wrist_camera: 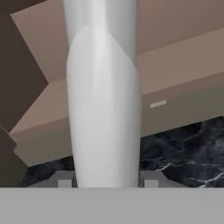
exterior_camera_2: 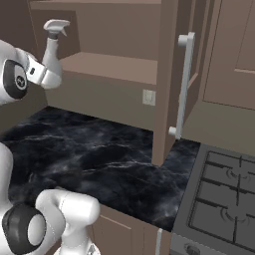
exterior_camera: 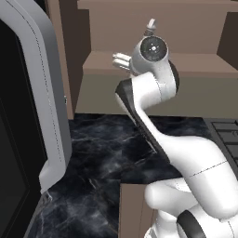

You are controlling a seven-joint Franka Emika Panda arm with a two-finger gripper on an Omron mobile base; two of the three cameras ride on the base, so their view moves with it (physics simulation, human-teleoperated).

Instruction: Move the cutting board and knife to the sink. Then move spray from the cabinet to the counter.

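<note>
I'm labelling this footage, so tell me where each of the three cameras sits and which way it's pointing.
Left base view: behind the arm's left, facing the cabinet over the counter; the white arm rises lower right.
Right base view: behind its right, facing the same cabinet; arm at left, gripper closed on the spray.
Hand view: on the hand, close on the spray.
Both base views share cabinet and counter.

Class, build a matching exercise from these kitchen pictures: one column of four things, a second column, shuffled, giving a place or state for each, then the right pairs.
Things:
1. spray
2. counter
3. cabinet
4. stove

Places or states:
A. black with thin white veins, below the shelf
B. door swung open, brown shelf showing
C. upright between the fingers of the gripper, in front of the shelf
D. grey grates at the right end of the worktop

Pairs: 1-C, 2-A, 3-B, 4-D
</note>
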